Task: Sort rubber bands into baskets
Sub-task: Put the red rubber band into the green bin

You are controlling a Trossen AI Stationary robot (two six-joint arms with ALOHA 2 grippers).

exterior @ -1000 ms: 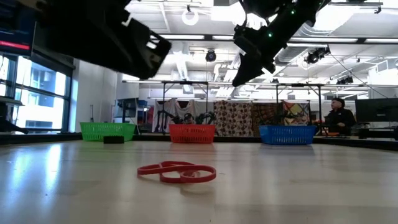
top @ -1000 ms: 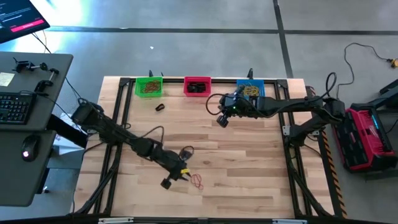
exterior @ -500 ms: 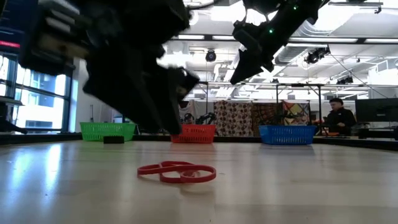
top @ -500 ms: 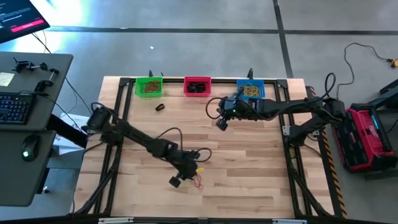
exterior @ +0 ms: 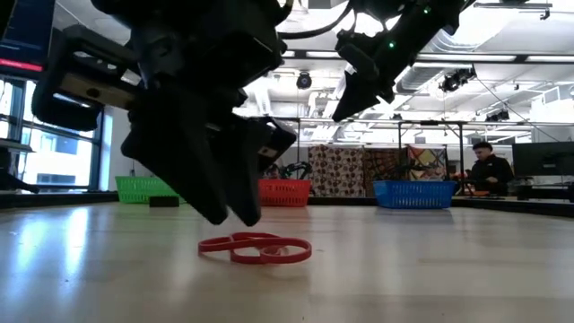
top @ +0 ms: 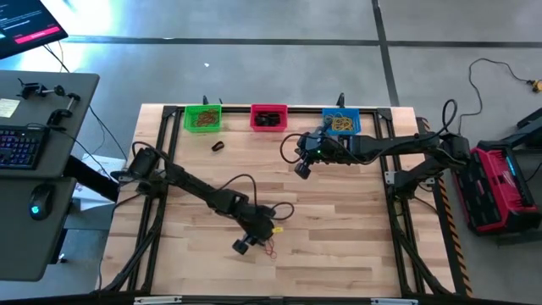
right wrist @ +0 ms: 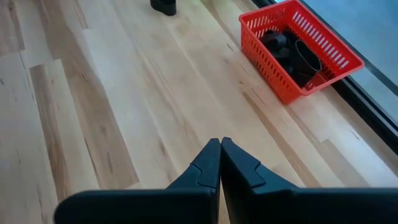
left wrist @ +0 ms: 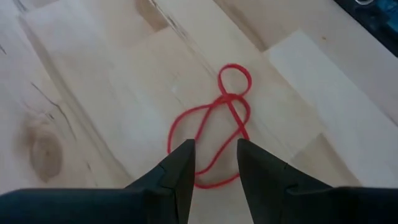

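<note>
Red band: a tangle of red rubber bands [left wrist: 214,130] lies flat on the surface [top: 339,220], toward the near edge and well apart from the three baskets along the far edge.
My left gripper [left wrist: 214,163]: hovers right over the red tangle, fingers apart, one tip on each side of the tangle's wider loop.
Key relation: the tangle lies straight ahead of and under my left fingers [left wrist: 180,168]; its long axis runs away from the tips, wide loop nearest them, small twisted loop at the far end. I judge a short drop and a close would catch the wide loop.
Nearer arm: the left by far; from above, my left gripper [top: 251,241] sits just beside the red tangle [top: 269,247].
My right gripper [right wrist: 219,155]: fingers together, holding nothing I can see, raised over the surface near the red basket [right wrist: 300,50], well apart from the tangle.
Baskets: green basket [top: 203,117], red basket [top: 269,116], blue basket [top: 341,122]; dark items show in the red one.
Stray piece: a small dark object [top: 217,146] lies just in front of the green basket; I cannot tell what it is.
Hard to make out: how many bands make up the tangle; whether my left tips touch the surface (low view [exterior: 224,202] suggests just above it).
</note>
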